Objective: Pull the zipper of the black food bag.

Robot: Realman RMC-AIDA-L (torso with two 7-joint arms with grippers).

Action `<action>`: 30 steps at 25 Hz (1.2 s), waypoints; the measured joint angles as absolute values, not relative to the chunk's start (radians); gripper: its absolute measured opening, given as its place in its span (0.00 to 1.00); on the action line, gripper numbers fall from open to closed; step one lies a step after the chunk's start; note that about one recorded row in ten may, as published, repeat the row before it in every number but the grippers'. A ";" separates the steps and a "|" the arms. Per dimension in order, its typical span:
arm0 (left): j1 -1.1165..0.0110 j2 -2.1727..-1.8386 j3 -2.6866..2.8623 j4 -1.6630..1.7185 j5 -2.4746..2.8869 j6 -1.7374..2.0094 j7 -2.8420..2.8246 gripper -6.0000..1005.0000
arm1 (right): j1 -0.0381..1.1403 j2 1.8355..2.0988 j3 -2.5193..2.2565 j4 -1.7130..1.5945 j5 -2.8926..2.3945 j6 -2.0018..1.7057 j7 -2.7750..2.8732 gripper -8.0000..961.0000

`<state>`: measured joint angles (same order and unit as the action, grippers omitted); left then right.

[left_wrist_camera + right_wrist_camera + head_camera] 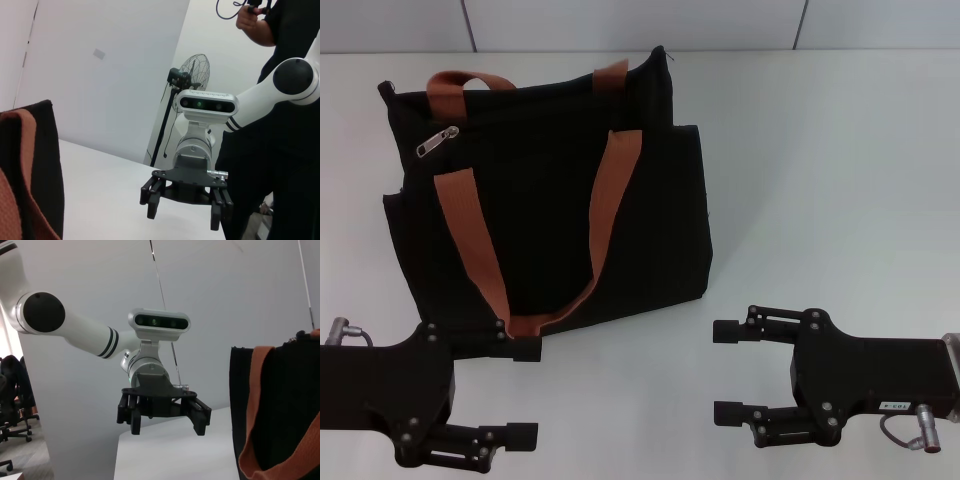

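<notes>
The black food bag (pixel 560 210) lies on the white table (pixel 830 190), left of centre, with two rust-brown strap handles (pixel 468 232). The silver zipper (pixel 437 140) sits at the bag's upper left, at one end of a short zip track. My left gripper (pixel 525 392) is open and empty at the near left, just in front of the bag's lower edge. My right gripper (pixel 718 371) is open and empty at the near right, clear of the bag. The bag's edge shows in the left wrist view (pixel 35 170) and the right wrist view (pixel 285 390).
The left wrist view shows my right gripper (pixel 182 205), a person in black (pixel 285 150) and a fan (pixel 197 72) beyond the table. The right wrist view shows my left gripper (pixel 165 417) and office chairs (pixel 15 405). A wall (pixel 640 25) runs behind the table.
</notes>
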<state>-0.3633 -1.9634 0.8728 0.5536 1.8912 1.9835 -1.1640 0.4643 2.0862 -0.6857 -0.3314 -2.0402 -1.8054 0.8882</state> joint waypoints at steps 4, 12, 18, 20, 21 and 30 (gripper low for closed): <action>-0.363 -1.963 0.873 0.553 1.891 1.984 -1.163 0.77 | 0.465 2.086 -0.685 -0.331 -2.040 -1.805 0.888 0.81; -0.362 -1.963 0.871 0.553 1.890 1.984 -1.161 0.76 | 0.465 2.086 -0.687 -0.333 -2.040 -1.806 0.888 0.81; -0.362 -1.963 0.861 0.551 1.890 1.986 -1.161 0.76 | 0.465 2.086 -0.686 -0.333 -2.040 -1.806 0.888 0.81; -0.365 -1.963 0.851 0.551 1.889 2.000 -1.162 0.75 | 0.465 2.086 -0.683 -0.333 -2.040 -1.806 0.888 0.81; -0.369 -1.964 0.826 0.550 1.871 2.012 -1.162 0.75 | 0.465 2.086 -0.680 -0.333 -2.040 -1.806 0.888 0.81; -0.341 -1.966 0.805 0.554 1.506 2.020 -1.147 0.74 | 0.469 2.085 -0.679 -0.331 -2.040 -1.781 0.888 0.81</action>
<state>-0.3414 -1.9660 0.8052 0.5542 1.5055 2.0197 -1.1468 0.4691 2.0850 -0.6794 -0.3312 -2.0401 -1.7812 0.8881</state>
